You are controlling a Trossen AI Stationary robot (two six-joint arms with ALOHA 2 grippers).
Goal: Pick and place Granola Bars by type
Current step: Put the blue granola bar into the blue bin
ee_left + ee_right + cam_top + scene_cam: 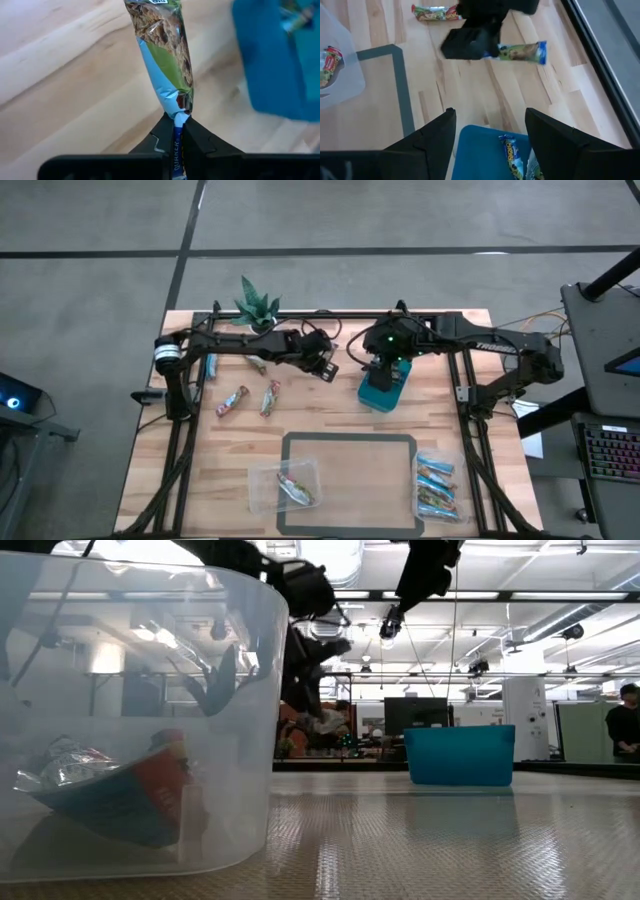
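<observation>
- Look at the far left of the bench (200,480). A blue bar (211,365) lies there by the arm's post.
- Next come two red and green bars (232,401) lying flat on the wood, just beside each other.
- Near the front edge you see a clear tub (262,490) with more red and green bars inside.
- Your left hand (176,131) is up above the bench, near the middle at the back. Its fingers are pressed together on the tip of a bar with a blue wrapper (167,60). The bar sticks straight out from the fingers.
- Just to the right stands the blue bin (384,392). It has blue bars in it (512,154).
- Your right hand (490,130) hangs right over that bin. Its fingers are spread wide and hold nothing.
- At the front right corner, another clear tub (437,488) holds a pile of blue bars.
</observation>
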